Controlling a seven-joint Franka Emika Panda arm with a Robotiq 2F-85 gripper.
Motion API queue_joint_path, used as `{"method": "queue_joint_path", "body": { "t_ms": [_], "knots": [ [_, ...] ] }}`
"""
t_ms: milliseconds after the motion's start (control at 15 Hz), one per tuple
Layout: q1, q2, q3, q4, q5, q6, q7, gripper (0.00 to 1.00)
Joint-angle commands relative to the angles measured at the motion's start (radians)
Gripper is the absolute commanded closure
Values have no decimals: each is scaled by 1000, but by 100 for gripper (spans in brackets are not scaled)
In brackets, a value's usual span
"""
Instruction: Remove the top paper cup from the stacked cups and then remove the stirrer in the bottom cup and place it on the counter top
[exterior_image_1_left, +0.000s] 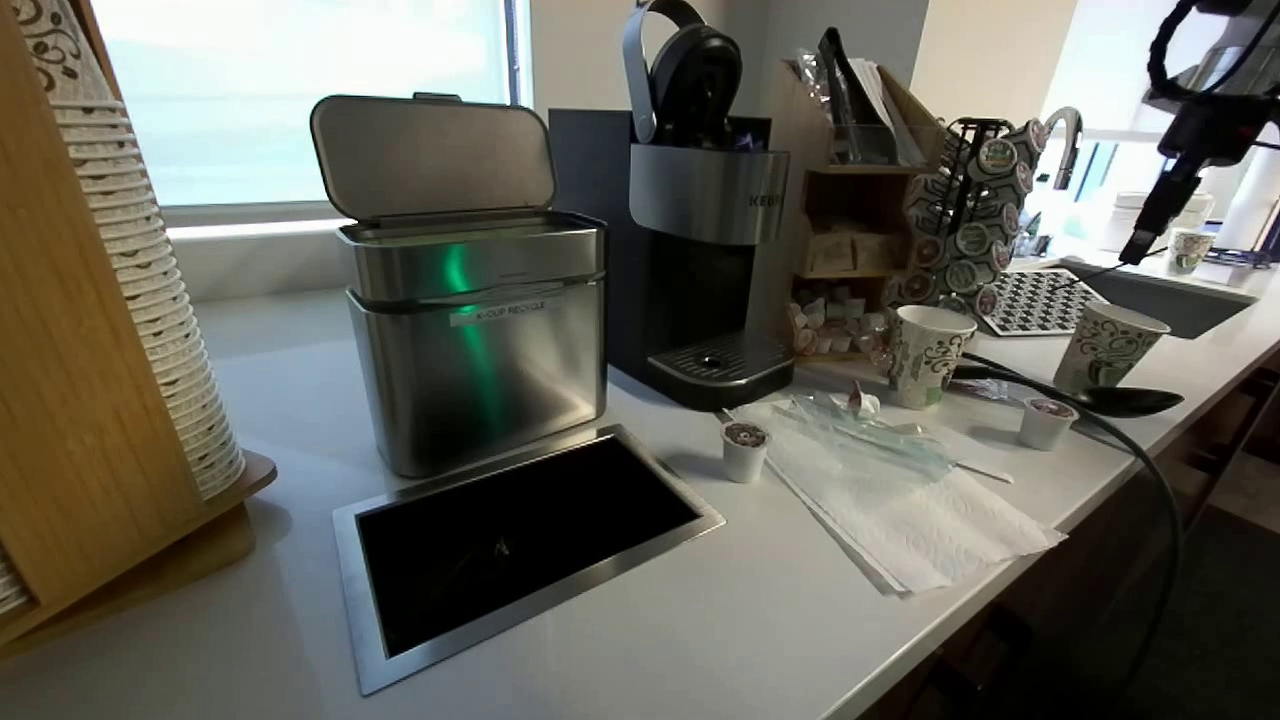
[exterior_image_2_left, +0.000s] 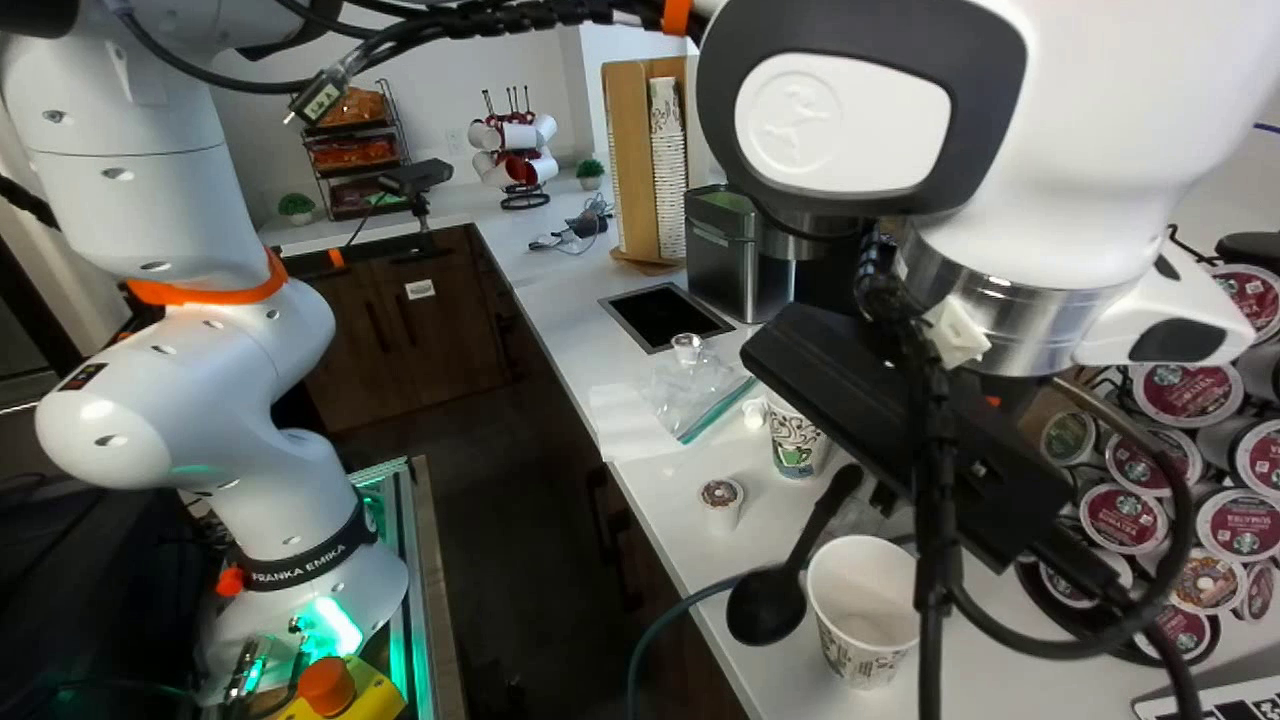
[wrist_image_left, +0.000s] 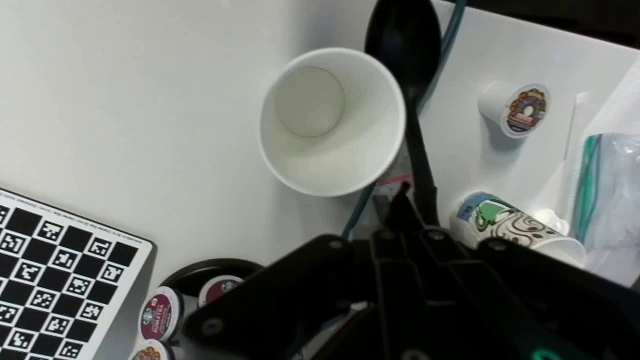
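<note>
Two alike white paper cups stand apart on the counter top (exterior_image_1_left: 640, 640), the one by the black spoon tilted; I cannot tell which was on top. One cup (exterior_image_1_left: 1105, 345) is near the black spoon and looks empty inside in the wrist view (wrist_image_left: 332, 122); it also shows in an exterior view (exterior_image_2_left: 862, 625). The twin cup (exterior_image_1_left: 930, 355) stands nearer the coffee machine and shows in the wrist view (wrist_image_left: 500, 220). My gripper (exterior_image_1_left: 1135, 248) is shut on the thin dark stirrer (exterior_image_1_left: 1088, 276), held in the air above the cups. In the wrist view the fingertips (wrist_image_left: 404, 215) are together and dark.
A black spoon (exterior_image_2_left: 768, 605), a coffee pod (exterior_image_2_left: 720, 500), a cable and a plastic bag (exterior_image_1_left: 880, 440) on paper towels lie around the cups. A pod rack (exterior_image_1_left: 970, 220), a checkered board (exterior_image_1_left: 1045, 303), a coffee machine (exterior_image_1_left: 710, 195) and a steel bin (exterior_image_1_left: 490, 360) stand behind.
</note>
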Motion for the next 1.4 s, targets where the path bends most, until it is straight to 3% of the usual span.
{"method": "queue_joint_path", "body": {
  "t_ms": [0, 267, 600, 1333],
  "knots": [
    [3, -61, -12, -15, 62, -80, -52, 99],
    [34, -58, -5, -12, 89, -46, -68, 99],
    [116, -29, 57, -32, 80, -8, -63, 99],
    [303, -165, 194, -205, -114, 80, -196, 99]
  ]
}}
